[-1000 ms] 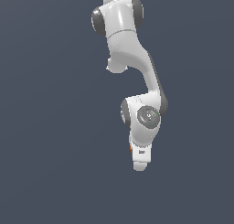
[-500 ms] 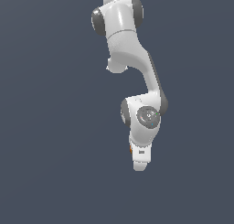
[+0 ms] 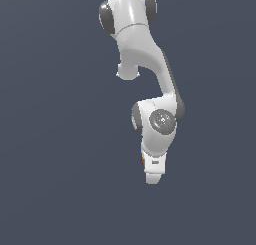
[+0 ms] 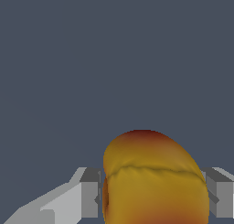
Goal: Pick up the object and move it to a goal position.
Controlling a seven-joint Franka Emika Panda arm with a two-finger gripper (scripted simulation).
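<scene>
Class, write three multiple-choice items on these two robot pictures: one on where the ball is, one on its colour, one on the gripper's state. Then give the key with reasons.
1. Where is the ball?
A. Between the gripper's fingers
B. Lying far from the arm
C. On a shelf

2. What colour is the ball?
A. Blue
B. Red-orange and yellow
C. Green

3. How is the gripper?
A. Wide open, empty
B. Out of view
C. Shut on the ball

Key: A, the ball sits between the fingers; B, wrist view shows those colours; C, the gripper presses both its sides.
</scene>
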